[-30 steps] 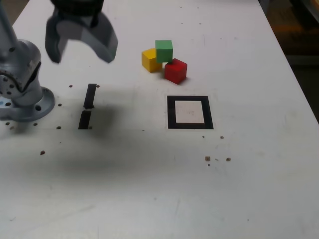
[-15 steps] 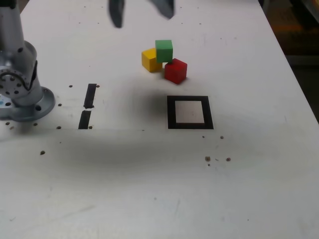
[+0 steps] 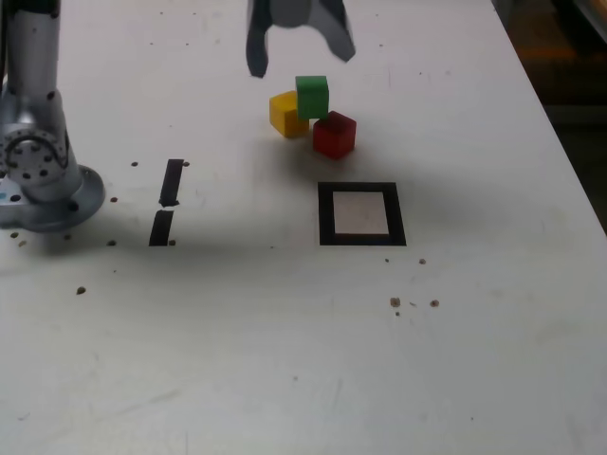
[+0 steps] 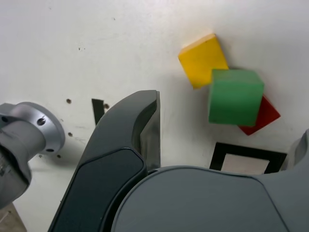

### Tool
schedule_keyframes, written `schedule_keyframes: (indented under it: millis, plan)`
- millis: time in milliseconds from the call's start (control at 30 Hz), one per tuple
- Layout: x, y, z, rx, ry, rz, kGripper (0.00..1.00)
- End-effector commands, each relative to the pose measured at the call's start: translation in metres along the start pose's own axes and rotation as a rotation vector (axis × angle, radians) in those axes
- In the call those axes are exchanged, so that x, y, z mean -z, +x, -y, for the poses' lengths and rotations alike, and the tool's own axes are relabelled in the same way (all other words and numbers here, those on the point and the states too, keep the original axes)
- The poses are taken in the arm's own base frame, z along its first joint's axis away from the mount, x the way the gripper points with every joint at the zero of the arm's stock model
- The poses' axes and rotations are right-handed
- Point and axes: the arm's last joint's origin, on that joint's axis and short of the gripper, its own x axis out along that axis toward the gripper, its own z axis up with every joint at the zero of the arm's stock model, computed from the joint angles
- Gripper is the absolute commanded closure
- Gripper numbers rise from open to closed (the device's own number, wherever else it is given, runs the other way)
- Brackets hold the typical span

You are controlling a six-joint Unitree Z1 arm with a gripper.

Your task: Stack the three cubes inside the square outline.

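Hand [image 3: 302, 49]: spread wide, empty | above green cube [image 3: 312, 97] | touching nothing

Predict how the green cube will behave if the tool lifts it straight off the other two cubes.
The green cube looks solid and flat-faced, so it would probably stay stiff and not roll. It rests on the yellow cube and the red cube, so a sideways nudge may tip it off. The open tool seems wide enough to straddle it.
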Motion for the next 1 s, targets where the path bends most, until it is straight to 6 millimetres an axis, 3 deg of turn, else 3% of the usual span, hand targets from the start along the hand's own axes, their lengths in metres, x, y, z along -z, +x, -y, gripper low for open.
schedule_keyframes:
  millis: [0,233,533,967]
  plan:
    - [-0.008,0.007,-0.001,-0.005,0.003,0.002,0.03]
    - [-0.022,0.028,-0.008,-0.032,-0.01,-0.01,0.13]
    - [-0.027,0.041,-0.009,-0.053,-0.037,-0.007,0.38]
    - [-0.03,0.037,-0.011,-0.053,-0.046,0.048,0.67]
